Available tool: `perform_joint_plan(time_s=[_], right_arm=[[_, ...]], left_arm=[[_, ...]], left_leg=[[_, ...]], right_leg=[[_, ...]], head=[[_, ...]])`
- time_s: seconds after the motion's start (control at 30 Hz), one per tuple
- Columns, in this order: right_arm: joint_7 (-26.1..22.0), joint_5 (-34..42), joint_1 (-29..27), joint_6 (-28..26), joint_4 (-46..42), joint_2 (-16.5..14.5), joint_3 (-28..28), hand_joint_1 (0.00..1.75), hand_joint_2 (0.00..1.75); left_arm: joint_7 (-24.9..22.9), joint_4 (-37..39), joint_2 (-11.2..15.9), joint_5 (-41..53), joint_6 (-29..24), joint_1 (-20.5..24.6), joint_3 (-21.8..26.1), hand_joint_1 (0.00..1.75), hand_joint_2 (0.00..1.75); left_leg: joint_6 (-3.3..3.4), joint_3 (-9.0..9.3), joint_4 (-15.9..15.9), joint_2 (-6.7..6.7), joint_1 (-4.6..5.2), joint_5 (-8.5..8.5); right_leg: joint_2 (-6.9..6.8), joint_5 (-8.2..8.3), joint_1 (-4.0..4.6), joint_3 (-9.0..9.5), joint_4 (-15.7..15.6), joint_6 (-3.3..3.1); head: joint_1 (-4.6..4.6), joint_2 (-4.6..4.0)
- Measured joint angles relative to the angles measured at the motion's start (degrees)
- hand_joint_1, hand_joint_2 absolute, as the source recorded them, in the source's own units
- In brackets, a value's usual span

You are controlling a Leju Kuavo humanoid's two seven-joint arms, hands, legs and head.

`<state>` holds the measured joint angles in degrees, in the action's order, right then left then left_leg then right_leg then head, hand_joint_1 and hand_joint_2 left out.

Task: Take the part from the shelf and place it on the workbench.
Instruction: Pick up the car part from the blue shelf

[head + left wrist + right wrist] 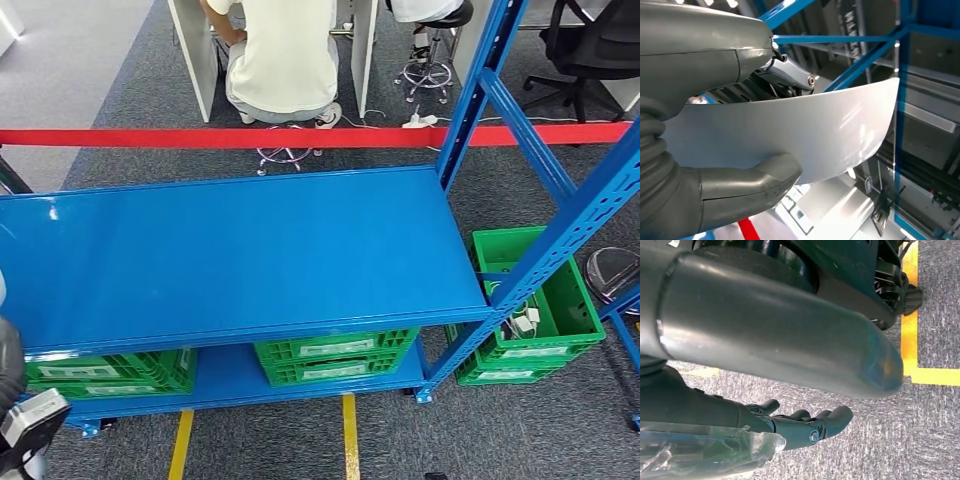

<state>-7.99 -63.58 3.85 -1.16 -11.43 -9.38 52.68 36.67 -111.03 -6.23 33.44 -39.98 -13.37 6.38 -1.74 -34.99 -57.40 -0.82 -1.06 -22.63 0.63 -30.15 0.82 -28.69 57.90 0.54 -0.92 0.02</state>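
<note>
L hand (715,125) is already gripping the part (821,130), a pale, glossy curved panel: thumb (753,182) is pressing one face, darker fingers (791,75) are closing over the opposite face, so the panel is being pinched flat between them. Its long axis is running straight out away from the wrist, tapering to a rounded tip that is overhanging well past the fingers toward the blue shelf (241,250) uprights. In the head view the L arm is sitting low at the left edge, beside and below the shelf's top board; the part itself can't be made out there. R hand (810,425) is hanging over grey carpet near a yellow floor line (910,340), fingers lying loosely straight and apart, holding nothing. No bench is appearing in these views, so which way it lies from the part can't be told. Judgement: pick looks done, L arm is the one carrying, and the next move prob. calls for turning the body w/ that long free end kept off the uprights; grip is near one end, so the panel may lever or sag when set down.
</note>
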Motion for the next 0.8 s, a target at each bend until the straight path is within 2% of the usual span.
perform_joint_plan(time_s=[0.17, 0.3, 0.47, 0.53, 0.6, 0.67, 0.7, 0.73, 0.77, 0.8], right_arm=[[-0.1, 0.0, 0.1, 0.1, 0.0, 0.0, 0.1, 0.0, 0.0], [-0.2, -0.2, 0.2, 0.1, 0.0, 0.0, 0.1, 0.0, 0.0], [-0.2, -0.6, 0.3, 0.1, 0.0, 0.0, 0.1, 0.0, 0.0], [-0.1, -0.8, 0.4, -0.1, 0.0, 0.0, 0.1, 0.0, 0.0], [0.0, -1.0, 0.6, -0.3, 0.0, 0.0, 0.1, 0.0, 0.0], [0.0, -0.8, 0.7, -0.6, 0.0, 0.0, 0.1, 0.0, 0.0], [0.0, -0.5, 0.7, -0.7, 0.0, 0.1, 0.1, 0.0, 0.0], [-0.1, 0.1, 0.6, -0.8, 0.0, 0.1, 0.3, 0.0, 0.0], [-0.1, 1.0, 0.6, -0.9, 0.0, 0.2, 0.7, 0.0, 0.0], [-0.3, 2.0, 0.7, -1.0, 0.0, 0.3, 1.2, 0.0, 0.0]], left_arm=[[-2.4, -0.1, 3.0, -1.4, 0.0, -0.2, -2.6, 1.75, 1.75], [-0.6, -0.1, 3.4, -2.4, 0.0, -0.3, -3.3, 1.75, 1.75], [1.7, -0.6, 3.1, -2.6, 0.0, -0.7, -3.3, 1.75, 1.75], [2.1, -0.9, 2.8, -2.7, 0.0, -1.0, -3.2, 1.75, 1.75], [2.2, -1.0, 2.5, -2.9, 0.0, -1.2, -3.0, 1.75, 1.75], [2.2, -1.0, 2.4, -3.3, 0.0, -1.5, -3.0, 1.75, 1.75], [2.2, -1.0, 2.4, -3.6, 0.0, -1.6, -2.9, 1.75, 1.75], [2.2, -1.0, 2.4, -3.9, 0.0, -1.6, -2.9, 1.75, 1.75], [2.2, -1.0, 2.4, -4.2, 0.0, -1.6, -2.9, 1.75, 1.75], [2.2, -0.9, 2.3, -4.5, 0.0, -1.5, -2.9, 1.75, 1.75]], left_leg=[[0.0, 0.0, 0.0, 0.0, -0.01, 0.0], [0.22, -0.02, -0.1, -0.01, 0.14, -0.15], [0.91, 0.0, -0.1, 0.0, 0.61, -0.25], [1.36, 0.22, 0.6, 0.12, 0.34, 0.16], [1.63, 0.4, 1.2, 0.34, -0.08, 0.46], [1.66, 0.36, 1.3, 0.56, -0.24, 0.51], [1.59, 0.33, 1.3, 0.64, -0.35, 0.55], [1.46, 0.3, 1.3, 0.69, -0.51, 0.6], [1.23, 0.26, 1.2, 0.7, -0.74, 0.69], [0.86, 0.22, 1.2, 0.69, -1.03, 0.78]], right_leg=[[0.0, 0.0, 0.02, 0.01, 0.0, 0.0], [0.01, 0.01, -0.17, 0.04, -0.1, 0.15], [0.03, 0.07, -0.68, 0.13, -0.3, 0.85], [0.01, -0.46, -0.74, 0.03, 0.2, 1.33], [-0.08, -3.24, -0.85, -1.67, 4.0, 1.85], [-0.14, -6.93, -1.18, -5.21, 11.5, 2.43], [-0.15, -7.72, -1.38, -6.65, 14.5, 2.7], [-0.16, -7.37, -1.6, -7.24, 15.6, 2.98], [-0.18, -5.84, -1.84, -6.72, 14.3, 3.3], [-0.22, -3.63, -2.15, -5.14, 11.0, 3.69]], head=[[0.0, 0.0], [0.0, 0.0], [-0.03, 0.0], [0.03, 0.0], [0.17, 0.0], [0.25, 0.0], [0.23, 0.0], [0.24, 0.0], [0.24, 0.0], [0.24, 0.0]])
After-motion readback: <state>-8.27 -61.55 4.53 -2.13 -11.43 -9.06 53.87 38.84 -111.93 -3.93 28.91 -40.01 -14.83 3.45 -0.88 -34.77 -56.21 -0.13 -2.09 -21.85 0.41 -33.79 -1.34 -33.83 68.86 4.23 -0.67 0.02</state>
